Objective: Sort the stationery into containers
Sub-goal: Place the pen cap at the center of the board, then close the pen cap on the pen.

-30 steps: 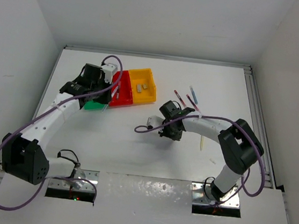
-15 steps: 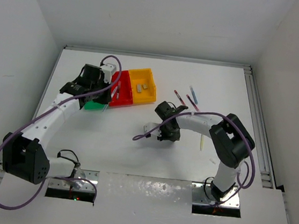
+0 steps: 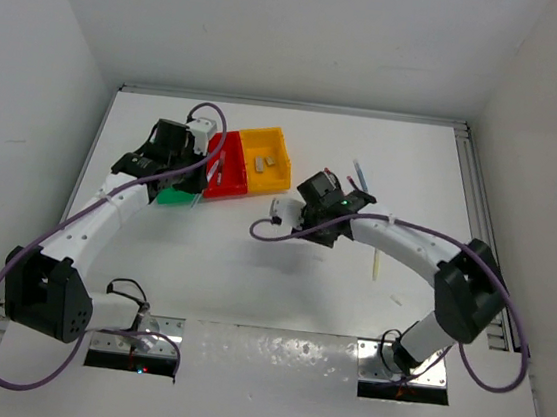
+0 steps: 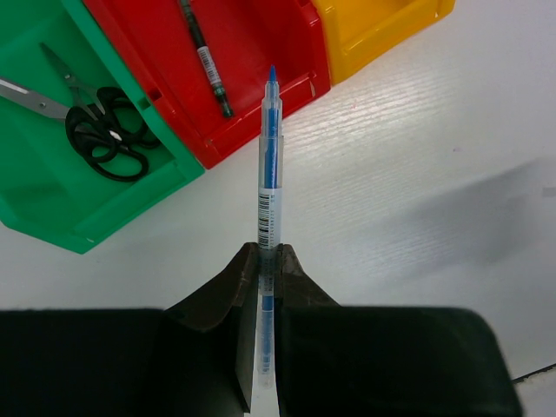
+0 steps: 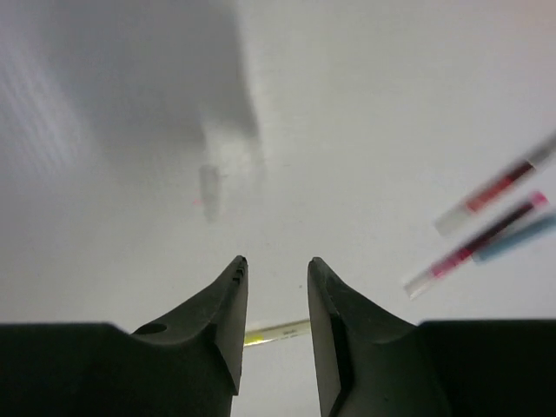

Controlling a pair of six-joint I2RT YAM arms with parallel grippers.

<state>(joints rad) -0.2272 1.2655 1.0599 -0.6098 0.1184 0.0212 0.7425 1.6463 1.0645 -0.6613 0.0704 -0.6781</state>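
White tabletop (image 3: 250,286), plain white walls. Left gripper (image 4: 268,254) clamps 1 blue pen (image 4: 271,148), barcode label digits unreadable, tip pointing at red bin (image 4: 252,26), upper centre. Right gripper (image 5: 276,287) narrowly parted, empty; 2 red-white pens (image 5: 497,185) at right edge.

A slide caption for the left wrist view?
Left gripper holds a blue pen pointed at the red bin; scissors in green bin.

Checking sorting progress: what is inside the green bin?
Black-handled scissors lie in the green bin. Its left part is out of frame, and the left arm covers most of it from above.
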